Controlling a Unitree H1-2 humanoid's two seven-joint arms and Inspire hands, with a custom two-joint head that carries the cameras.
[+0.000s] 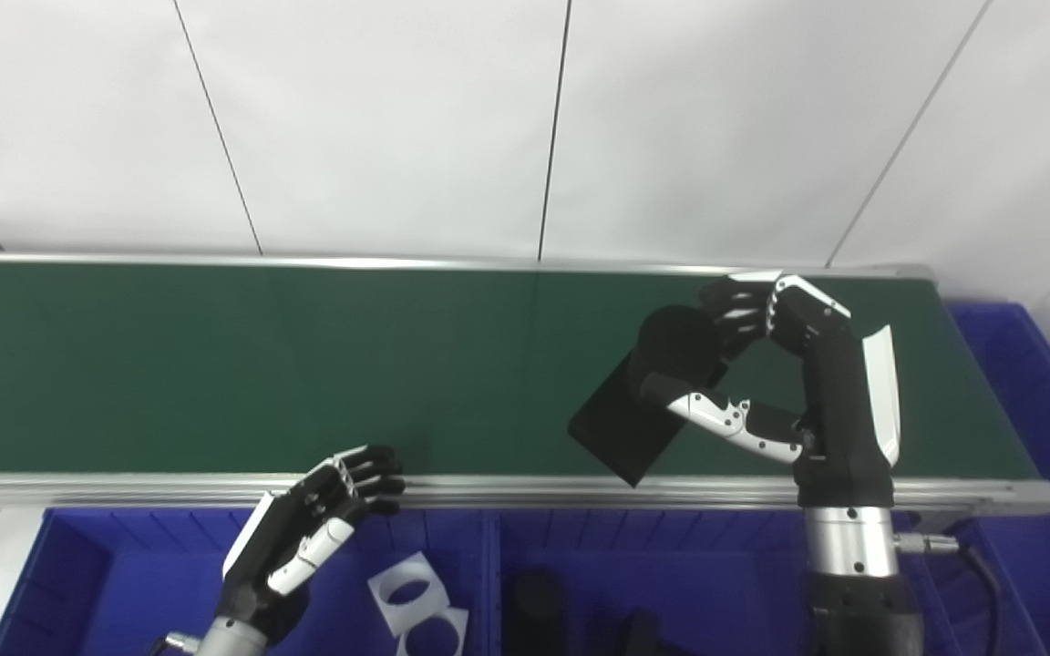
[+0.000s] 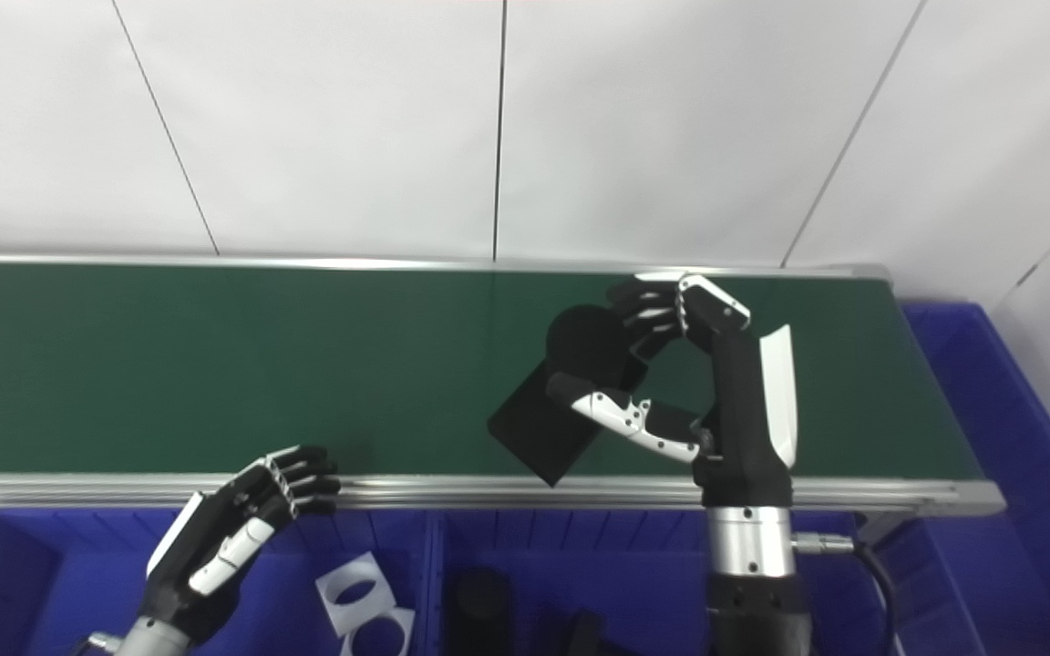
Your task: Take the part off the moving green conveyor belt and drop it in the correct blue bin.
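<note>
We can make out the black part's [image 1: 639, 401] shape vs the dark belt [image 1: 215, 364]. Our R hand [image 1: 762, 374] pinches it, fingers over top, thumb under. L hand [image 1: 315, 524] hangs empty, fingers loosely curled, over bin [image 1: 78, 583].

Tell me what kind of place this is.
Probably a factory-style sorting station or lab mock-up: a green conveyor belt with metal rails, blue bins along its near edge holding white parts, and plain white wall panels behind.

Setting: industrial-style sorting test cell | evidence: green conveyor belt [image 1: 215, 364] in aluminium frame; blue bins [image 1: 106, 583] along its near edge and right end, holding parts | backdrop: plain white wall panels [image 1: 379, 118]
</note>
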